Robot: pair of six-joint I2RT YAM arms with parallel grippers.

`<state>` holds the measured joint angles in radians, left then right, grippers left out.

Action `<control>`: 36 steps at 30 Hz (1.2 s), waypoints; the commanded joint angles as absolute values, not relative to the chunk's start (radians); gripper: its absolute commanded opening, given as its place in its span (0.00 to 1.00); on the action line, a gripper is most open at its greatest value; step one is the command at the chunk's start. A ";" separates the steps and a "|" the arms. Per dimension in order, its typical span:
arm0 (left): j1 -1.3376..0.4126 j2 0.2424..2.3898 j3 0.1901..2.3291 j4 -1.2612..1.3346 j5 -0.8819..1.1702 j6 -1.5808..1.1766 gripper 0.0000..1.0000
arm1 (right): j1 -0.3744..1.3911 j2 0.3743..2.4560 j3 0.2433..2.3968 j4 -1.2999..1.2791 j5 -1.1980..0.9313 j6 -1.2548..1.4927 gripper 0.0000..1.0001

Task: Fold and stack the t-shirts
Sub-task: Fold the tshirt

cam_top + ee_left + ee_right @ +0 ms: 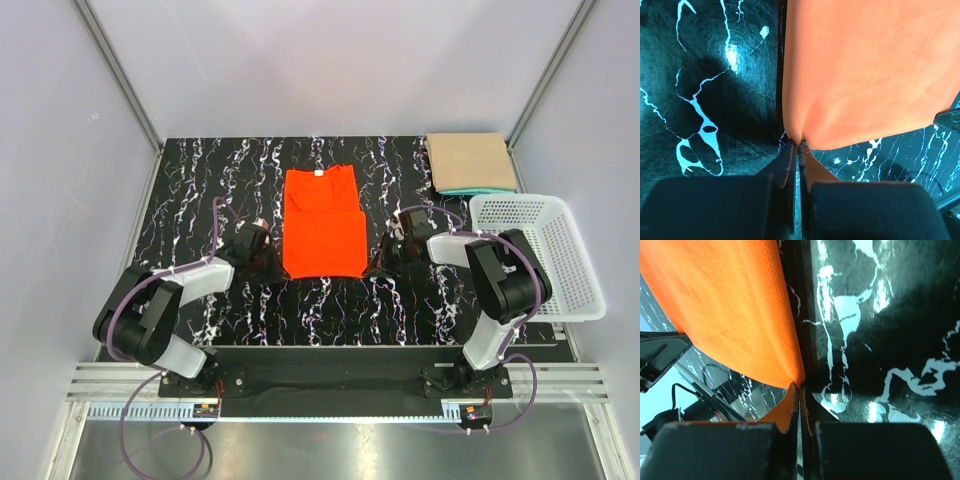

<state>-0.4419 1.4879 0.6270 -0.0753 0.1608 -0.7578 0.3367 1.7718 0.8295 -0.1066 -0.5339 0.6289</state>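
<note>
Surface: a black table (pixel 200 200) with white marble-like veining, glossy enough to throw back the light in both wrist views.
Room: plain white walls (pixel 330 60) close in the far and side edges, with slanting aluminium posts (pixel 120 75) rising from the far corners.
Near edge: a metal rail (pixel 330 385) carries both arm bases.
Orange-red t-shirt (pixel 322 222): lies flat at the middle of the table, folded into a narrow strip, with its collar and white label toward the far edge.
Left gripper (pixel 799 147): clenched on the shirt's near-left hem corner, the cloth pulled up into a point between the fingers.
Right gripper (pixel 800 389): pinched tight on the near-right hem corner in the same way.
Tan t-shirt (pixel 470 160): folded, at the far right corner.
Teal t-shirt (pixel 470 191): under the tan one, only its near edge showing.
Mesh basket (pixel 545 255): white plastic, at the right edge, just nearer than the stack and overhanging the table.
</note>
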 commanded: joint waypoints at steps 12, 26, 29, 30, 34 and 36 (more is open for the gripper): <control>-0.472 1.169 0.516 -0.356 0.186 -0.798 0.00 | 0.414 1.507 0.695 -0.339 -0.357 0.604 0.00; -0.583 0.861 0.497 -0.523 0.206 -0.881 0.00 | 0.541 1.115 0.689 -0.607 -0.255 0.710 0.00; -0.595 0.867 0.553 -0.534 0.195 -0.871 0.00 | 0.545 1.103 0.709 -0.612 -0.252 0.707 0.00; -0.595 0.880 0.567 -0.541 0.187 -0.868 0.00 | 0.545 1.109 0.712 -0.609 -0.250 0.706 0.00; -0.595 0.903 0.615 -0.575 0.155 -0.874 0.00 | 0.546 1.120 0.736 -0.609 -0.233 0.698 0.00; -0.595 0.905 0.632 -0.584 0.130 -0.880 0.00 | 0.545 1.123 0.765 -0.624 -0.224 0.687 0.00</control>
